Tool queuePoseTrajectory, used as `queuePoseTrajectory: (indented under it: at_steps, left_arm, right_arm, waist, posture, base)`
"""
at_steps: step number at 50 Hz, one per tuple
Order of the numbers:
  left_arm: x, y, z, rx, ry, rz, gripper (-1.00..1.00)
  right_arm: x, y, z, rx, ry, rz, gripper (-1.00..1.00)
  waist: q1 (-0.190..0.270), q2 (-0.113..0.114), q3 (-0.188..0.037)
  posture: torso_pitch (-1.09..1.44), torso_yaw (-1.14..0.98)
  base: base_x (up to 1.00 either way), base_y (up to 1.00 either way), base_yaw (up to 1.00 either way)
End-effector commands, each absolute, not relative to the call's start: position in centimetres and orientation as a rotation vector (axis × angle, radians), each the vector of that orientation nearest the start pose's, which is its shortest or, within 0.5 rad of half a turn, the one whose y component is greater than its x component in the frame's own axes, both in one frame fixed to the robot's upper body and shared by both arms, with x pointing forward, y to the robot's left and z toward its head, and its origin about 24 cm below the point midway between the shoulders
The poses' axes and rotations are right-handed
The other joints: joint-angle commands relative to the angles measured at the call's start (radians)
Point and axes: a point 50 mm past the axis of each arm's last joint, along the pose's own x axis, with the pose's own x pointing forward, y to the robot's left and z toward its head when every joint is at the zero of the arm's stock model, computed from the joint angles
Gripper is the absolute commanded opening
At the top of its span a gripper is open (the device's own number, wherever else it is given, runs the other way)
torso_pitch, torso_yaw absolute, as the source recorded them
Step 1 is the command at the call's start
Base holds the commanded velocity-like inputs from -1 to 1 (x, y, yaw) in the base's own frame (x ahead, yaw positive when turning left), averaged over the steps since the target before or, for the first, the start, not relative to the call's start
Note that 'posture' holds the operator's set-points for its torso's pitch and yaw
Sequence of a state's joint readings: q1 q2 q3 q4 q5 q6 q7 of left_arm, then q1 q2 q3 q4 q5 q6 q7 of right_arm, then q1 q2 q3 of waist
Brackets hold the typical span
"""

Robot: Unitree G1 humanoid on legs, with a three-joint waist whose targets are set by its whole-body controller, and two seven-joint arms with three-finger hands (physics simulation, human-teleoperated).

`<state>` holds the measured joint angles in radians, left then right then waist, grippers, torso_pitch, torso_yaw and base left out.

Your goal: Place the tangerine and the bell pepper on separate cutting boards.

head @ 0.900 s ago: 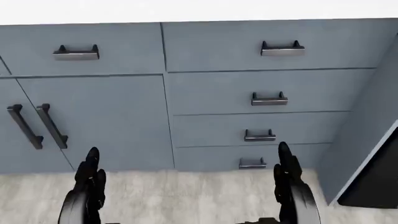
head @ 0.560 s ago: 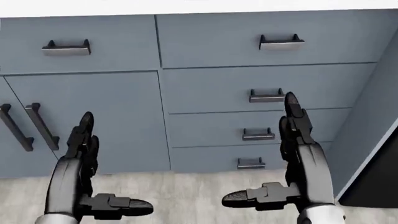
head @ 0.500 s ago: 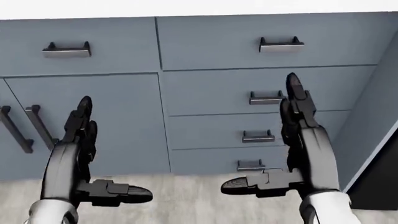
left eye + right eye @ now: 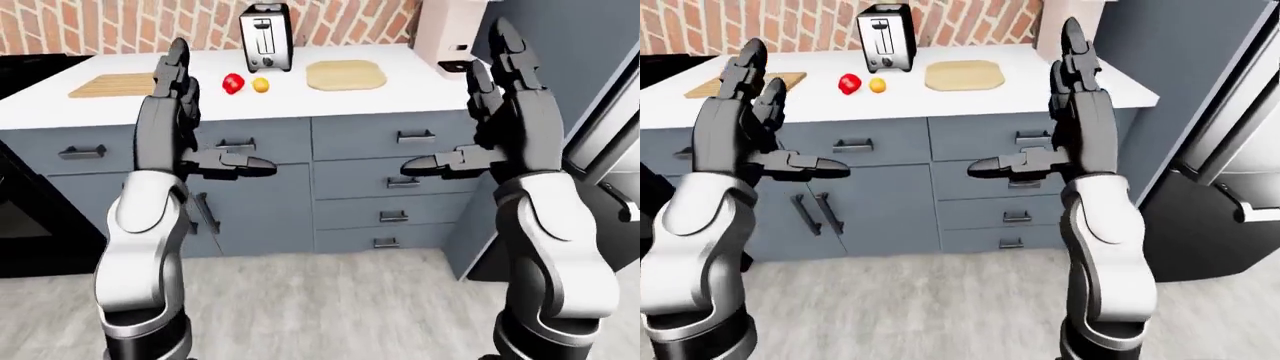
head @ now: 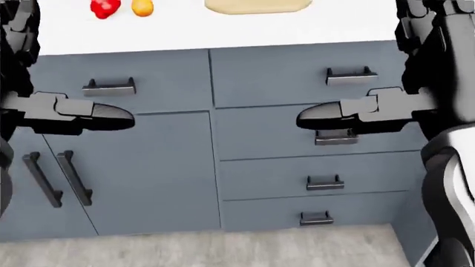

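Tangerine [image 4: 261, 85] — small, orange — sits beside red bell pepper [image 4: 232, 83] between two bare cutting boards [image 4: 345, 75], both hands [image 4: 1080, 112] raised, fingers spread.

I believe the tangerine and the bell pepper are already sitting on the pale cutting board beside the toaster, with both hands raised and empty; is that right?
Not quite: the tangerine and the bell pepper lie on the bare white counter, between the pale cutting board and the wooden cutting board, as the left-eye view shows. The toaster stands just above them. The left hand and right hand are indeed raised, open and empty.
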<state>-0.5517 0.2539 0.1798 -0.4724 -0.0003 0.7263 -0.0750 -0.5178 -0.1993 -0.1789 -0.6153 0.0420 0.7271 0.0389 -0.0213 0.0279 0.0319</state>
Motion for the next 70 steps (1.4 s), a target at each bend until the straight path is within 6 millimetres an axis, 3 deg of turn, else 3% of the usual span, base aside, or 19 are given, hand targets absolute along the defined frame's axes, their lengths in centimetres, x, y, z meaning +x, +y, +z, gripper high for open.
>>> queuePoseTrajectory:
  at_steps: [1, 3, 4, 12, 16, 17, 19, 21, 26, 27, 36, 40, 41, 49, 52, 55, 65, 67, 70]
  left_arm:
    - [28.6, 18.9, 25.1, 0.201, -0.343, 0.069, 1.0]
    - [28.4, 19.1, 25.5, 0.206, -0.354, 0.081, 1.0]
    - [28.2, 19.1, 25.6, 0.213, -0.356, 0.083, 1.0]
    - [27.8, 19.3, 25.7, 0.233, -0.362, 0.098, 1.0]
    - [27.6, 19.5, 25.8, 0.236, -0.364, 0.102, 1.0]
    - [27.5, 19.5, 25.7, 0.239, -0.363, 0.102, 1.0]
    - [27.5, 19.5, 25.7, 0.24, -0.362, 0.102, 1.0]
    - [27.5, 19.5, 25.7, 0.244, -0.36, 0.104, 1.0]
    - [27.5, 19.5, 25.5, 0.244, -0.357, 0.108, 1.0]
    - [27.5, 19.5, 25.5, 0.245, -0.356, 0.109, 1.0]
    - [27.5, 19.7, 25.3, 0.239, -0.347, 0.118, 1.0]
    - [27.5, 19.7, 25.1, 0.247, -0.342, 0.119, 1.0]
    - [27.5, 19.7, 25.2, 0.245, -0.343, 0.119, 1.0]
    - [27.4, 19.6, 25.2, 0.252, -0.344, 0.117, 1.0]
    - [27.5, 19.6, 25.1, 0.258, -0.342, 0.118, 1.0]
    - [27.4, 19.6, 25.1, 0.261, -0.342, 0.118, 1.0]
    - [27.4, 19.6, 24.8, 0.267, -0.338, 0.12, 1.0]
    - [27.4, 19.6, 24.7, 0.268, -0.337, 0.121, 1.0]
    - [27.4, 19.6, 24.7, 0.267, -0.338, 0.121, 1.0]
  right_arm:
    - [26.6, -16.7, 25.6, -0.119, -0.451, 0.008, 1.0]
    - [26.4, -16.6, 25.7, -0.12, -0.458, 0.01, 1.0]
    - [26.5, -16.6, 26.2, -0.115, -0.46, 0.009, 1.0]
    - [26.0, -16.6, 25.5, -0.091, -0.468, 0.011, 1.0]
    - [26.1, -16.3, 25.5, -0.088, -0.47, 0.023, 1.0]
    - [26.1, -16.2, 25.3, -0.088, -0.47, 0.028, 1.0]
    - [26.1, -16.1, 25.2, -0.088, -0.47, 0.033, 1.0]
    - [26.0, -16.1, 25.3, -0.097, -0.469, 0.028, 1.0]
    - [25.8, -16.0, 25.4, -0.084, -0.481, 0.035, 1.0]
    - [25.8, -16.0, 25.4, -0.086, -0.482, 0.036, 1.0]
    - [25.8, -15.7, 25.4, -0.094, -0.486, 0.046, 1.0]
    - [25.8, -15.5, 25.6, -0.082, -0.488, 0.063, 1.0]
    - [25.8, -15.5, 25.5, -0.069, -0.493, 0.066, 1.0]
    - [25.5, -15.2, 25.7, -0.077, -0.504, 0.081, 1.0]
    - [25.4, -15.1, 25.7, -0.084, -0.508, 0.086, 1.0]
    - [25.4, -15.2, 25.7, -0.093, -0.512, 0.083, 1.0]
    - [25.4, -15.1, 25.7, -0.087, -0.513, 0.083, 1.0]
    - [25.4, -15.1, 25.7, -0.082, -0.514, 0.082, 1.0]
    - [25.4, -15.0, 25.6, -0.088, -0.514, 0.085, 1.0]
  waist:
    - [0.002, 0.008, -0.002]
    - [0.004, 0.095, -0.027]
    - [0.011, 0.047, -0.011]
    - [0.011, -0.024, 0.004]
    - [0.014, -0.106, -0.015]
    - [0.001, -0.06, -0.003]
    - [0.012, -0.088, -0.013]
    - [0.014, -0.055, -0.017]
    - [-0.001, 0.077, 0.011]
    - [0.003, 0.041, 0.033]
    - [0.036, -0.019, 0.009]
    - [0.044, -0.108, -0.012]
    - [0.03, -0.071, -0.001]
    - [0.004, -0.022, 0.012]
    - [-0.001, 0.055, -0.016]
    - [0.014, 0.053, 0.012]
    - [0.043, -0.096, -0.028]
    - [0.036, -0.083, 0.006]
    - [0.022, -0.074, -0.014]
  posture:
    - [0.0, 0.0]
    - [0.0, 0.0]
    - [0.0, 0.0]
    - [0.0, 0.0]
    - [0.0, 0.0]
    - [0.0, 0.0]
    - [0.0, 0.0]
    - [0.0, 0.0]
    - [0.0, 0.0]
    - [0.0, 0.0]
    - [0.0, 0.0]
    - [0.0, 0.0]
    - [0.0, 0.0]
    - [0.0, 0.0]
    - [0.0, 0.0]
    - [0.0, 0.0]
    - [0.0, 0.0]
    - [0.0, 0.0]
    - [0.0, 0.0]
  base:
    - [0.11, 0.38, 0.0]
    - [0.1, 0.38, 0.0]
    - [0.11, 0.38, 0.0]
    - [0.11, 0.38, 0.0]
    - [0.11, 0.38, 0.0]
    - [0.11, 0.38, 0.0]
    - [0.11, 0.24, 0.0]
    - [0.11, 0.14, 0.0]
    - [0.42, 0.06, 0.0]
    - [0.46, 0.05, 0.0]
    - [0.45, 0.08, 0.0]
    - [0.46, 0.1, 0.0]
    - [0.46, 0.08, 0.0]
    - [0.45, 0.01, 0.0]
    - [0.45, 0.0, 0.0]
    - [0.46, 0.02, 0.0]
    - [0.38, 0.19, 0.0]
    - [0.36, 0.22, 0.0]
    - [0.27, 0.22, 0.0]
